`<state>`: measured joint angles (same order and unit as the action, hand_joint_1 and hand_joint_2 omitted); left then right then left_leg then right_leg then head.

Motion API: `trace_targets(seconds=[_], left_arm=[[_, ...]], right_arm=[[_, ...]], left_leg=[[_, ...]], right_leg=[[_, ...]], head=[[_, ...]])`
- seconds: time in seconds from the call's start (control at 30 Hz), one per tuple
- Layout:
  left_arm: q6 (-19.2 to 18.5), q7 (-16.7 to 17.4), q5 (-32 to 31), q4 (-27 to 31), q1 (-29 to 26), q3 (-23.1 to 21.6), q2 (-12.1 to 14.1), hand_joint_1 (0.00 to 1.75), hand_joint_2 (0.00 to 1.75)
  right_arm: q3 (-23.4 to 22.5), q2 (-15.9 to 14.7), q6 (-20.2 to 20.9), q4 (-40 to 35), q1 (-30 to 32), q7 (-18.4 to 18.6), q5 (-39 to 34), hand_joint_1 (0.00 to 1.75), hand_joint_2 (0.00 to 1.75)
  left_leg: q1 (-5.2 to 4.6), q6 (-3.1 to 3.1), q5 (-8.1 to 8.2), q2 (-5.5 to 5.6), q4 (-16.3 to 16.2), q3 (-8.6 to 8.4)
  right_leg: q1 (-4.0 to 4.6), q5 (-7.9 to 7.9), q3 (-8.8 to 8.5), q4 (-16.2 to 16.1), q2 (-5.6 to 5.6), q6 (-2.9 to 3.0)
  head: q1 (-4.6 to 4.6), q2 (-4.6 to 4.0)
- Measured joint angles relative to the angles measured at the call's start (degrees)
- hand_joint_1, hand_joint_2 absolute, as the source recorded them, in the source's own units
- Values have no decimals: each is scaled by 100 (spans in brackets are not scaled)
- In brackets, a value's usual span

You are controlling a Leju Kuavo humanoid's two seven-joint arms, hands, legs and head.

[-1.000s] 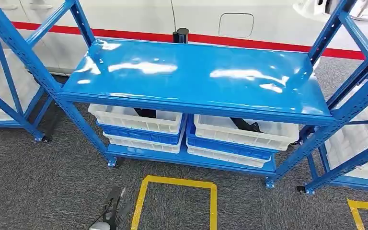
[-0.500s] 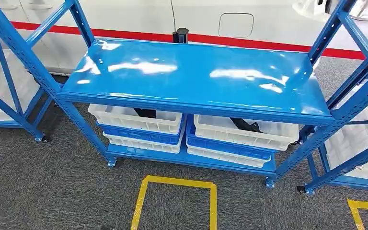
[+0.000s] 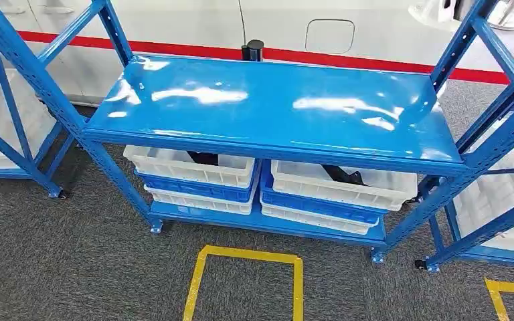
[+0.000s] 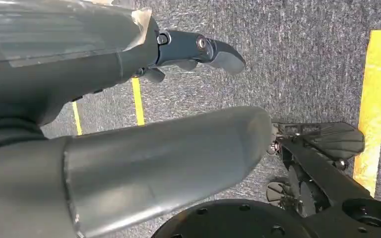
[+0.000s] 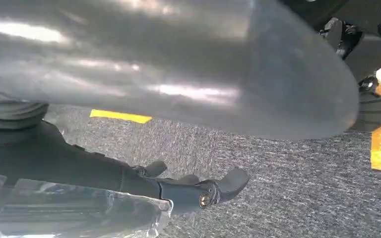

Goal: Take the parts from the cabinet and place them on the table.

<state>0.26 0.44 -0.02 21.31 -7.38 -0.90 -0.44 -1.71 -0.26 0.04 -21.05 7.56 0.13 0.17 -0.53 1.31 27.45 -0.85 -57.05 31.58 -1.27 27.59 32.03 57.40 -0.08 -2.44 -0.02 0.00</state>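
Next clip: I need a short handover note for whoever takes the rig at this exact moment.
Left robot hand: empty, fingers apart, hanging over the grey carpet.
Right robot hand: empty, fingers apart, also hanging over the carpet.
Parts: dark parts lie in the left white bin and the right white bin, both on the lower level of the blue cabinet.
Done: nothing taken out yet; the cabinet's top shelf is bare.
Left: reach into a bin, grasp a dark part, then carry it to the table.
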Motion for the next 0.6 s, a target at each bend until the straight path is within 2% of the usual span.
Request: trace_targets(seconds=[0.03, 0.07, 0.1, 0.13, 0.27, 0.37, 0.4, 0.6], left_arm=[[-2, 0, 0, 7, -7, 7, 5, 0, 0], [-4, 0, 0, 9, -9, 7, 5, 0, 175], [-4, 0, 0, 11, -14, 7, 7, 0, 175], [-4, 0, 0, 18, -20, 7, 7, 0, 175], [-4, 0, 0, 31, -11, 7, 11, 0, 175], [44, 31, -50, 35, 204, -4, -2, 0, 175], [59, 39, -63, 37, 283, -15, -6, 0, 0], [260, 256, -240, 90, 733, -168, -63, 0, 0]], right_arm=[[4, 2, 0, -9, 0, 2, -2, 0, 0], [7, 2, 0, -15, 5, 0, 0, 0, 0], [11, 2, 0, -22, 9, 0, 0, 0, 0], [20, 2, 0, -31, 17, 0, 0, 0, 175], [35, 7, 0, -44, 18, 0, 30, 0, 175], [22, 9, -24, -35, -74, 26, 403, 0, 175], [13, 15, -46, -28, -120, 46, 560, 0, 0], [-57, 50, -188, 98, -361, 207, 1671, 0, 0]], left_leg=[[0, 0, 0, 0, 0, -1], [0, 0, 0, 0, 0, -1], [0, 0, 0, 0, 0, -1], [0, 0, 0, 0, 0, -1], [0, 0, -1, -2, -2, -12], [0, 0, 2, -1, -1, -8], [0, -6, 6, -2, -1, -10], [0, -5, 1, -2, -2, -27]], right_leg=[[0, 0, 0, 0, 0, 0], [0, 0, -2, 0, 0, 0], [0, 0, -3, 0, 0, 0], [0, 0, -8, 1, 0, 0], [0, -1, -14, 1, 1, -2], [0, 2, -4, 0, -1, -1], [0, 2, -7, 0, 1, -1], [0, -2, -26, 1, 1, -2]], head=[[-2, 0], [-2, 0], [-2, 0], [0, 0], [-2, 0], [-2, 0], [-2, 0], [0, 0]])
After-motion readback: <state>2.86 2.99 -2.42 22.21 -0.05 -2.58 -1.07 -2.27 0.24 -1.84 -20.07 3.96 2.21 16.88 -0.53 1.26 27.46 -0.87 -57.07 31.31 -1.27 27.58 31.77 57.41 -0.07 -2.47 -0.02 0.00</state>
